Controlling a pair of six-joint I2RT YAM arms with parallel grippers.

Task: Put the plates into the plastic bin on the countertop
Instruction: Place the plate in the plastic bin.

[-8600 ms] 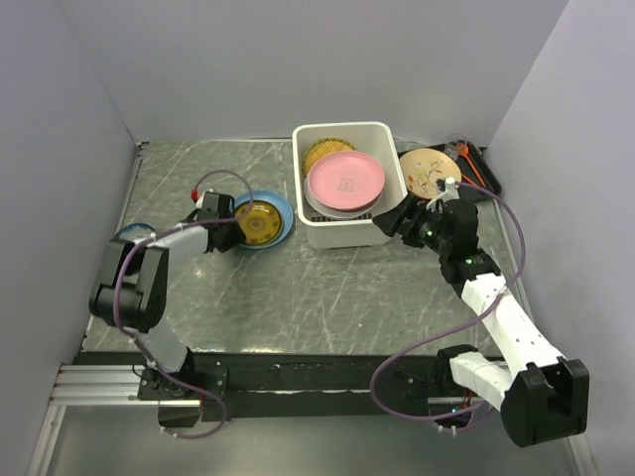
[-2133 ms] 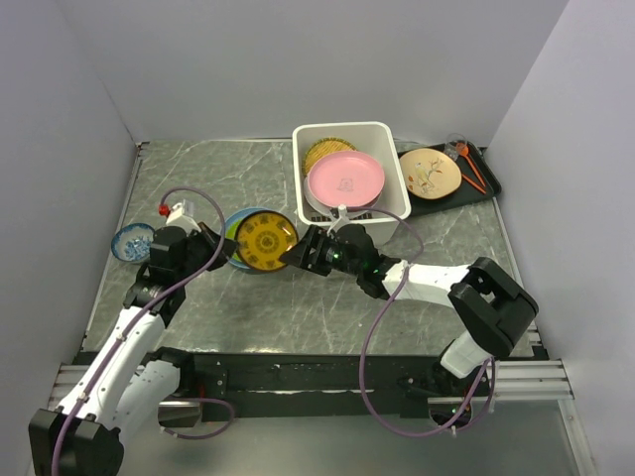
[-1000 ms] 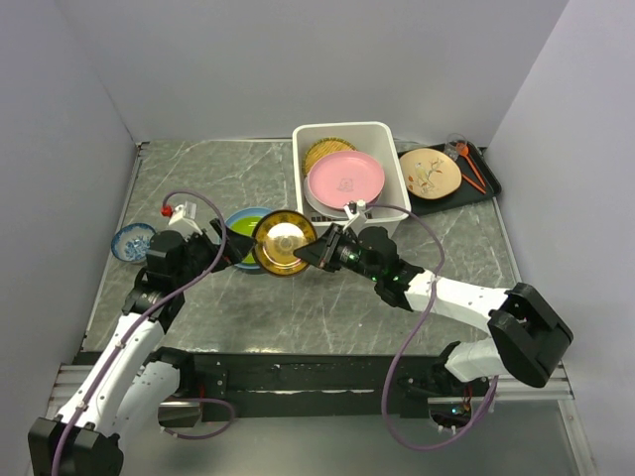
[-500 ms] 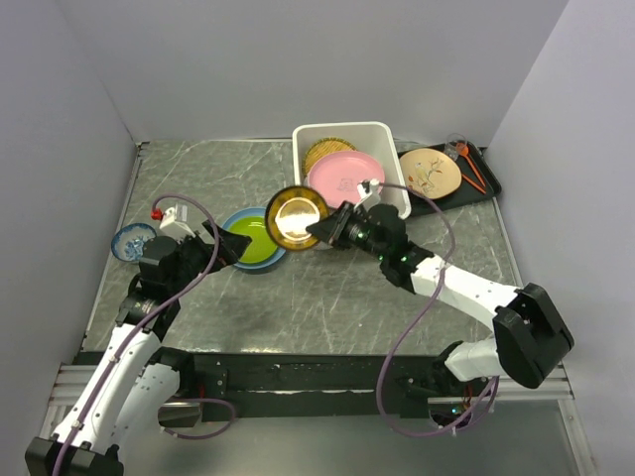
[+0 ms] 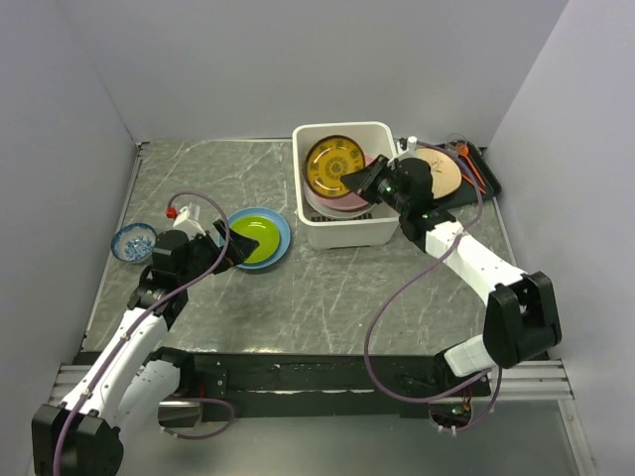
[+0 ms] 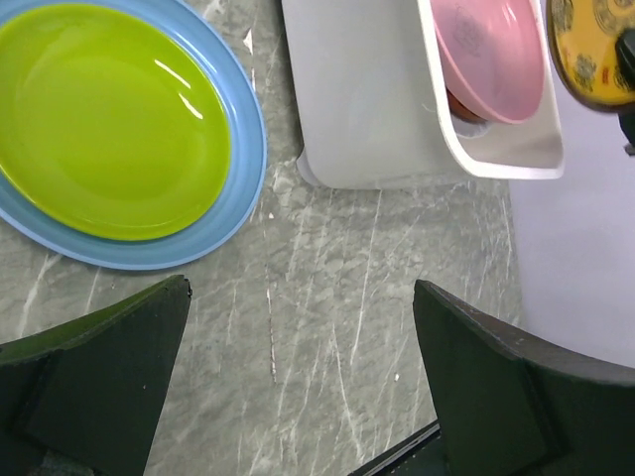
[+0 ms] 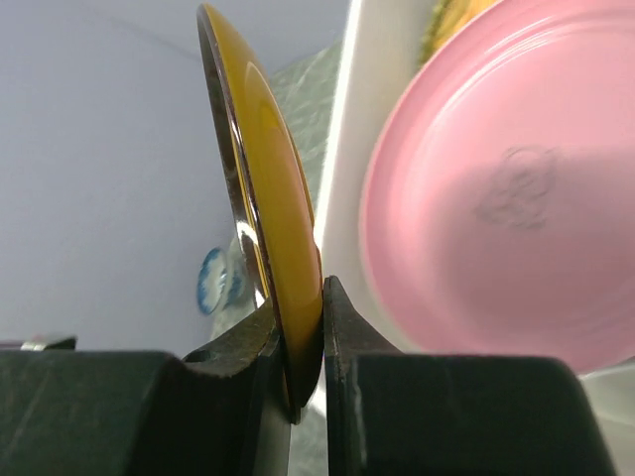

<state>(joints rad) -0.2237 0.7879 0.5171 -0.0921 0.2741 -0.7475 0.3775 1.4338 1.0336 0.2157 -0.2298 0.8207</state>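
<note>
Overhead and wrist show right hand (image 7: 304, 300) pinching gold plate (image 7: 260, 213).

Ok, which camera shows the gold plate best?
Top external: the gold plate shows its whole patterned face, tilted above the plastic bin. Right wrist sees it edge-on, rim pinched in the right tool. Left wrist catches only a sliver at its top-right corner.

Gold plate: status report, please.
Right gripper shut on gold plate, tilted over bin. Left gripper open, empty, beside green plate. Pink plate already in bin below; nothing blocking.
</note>
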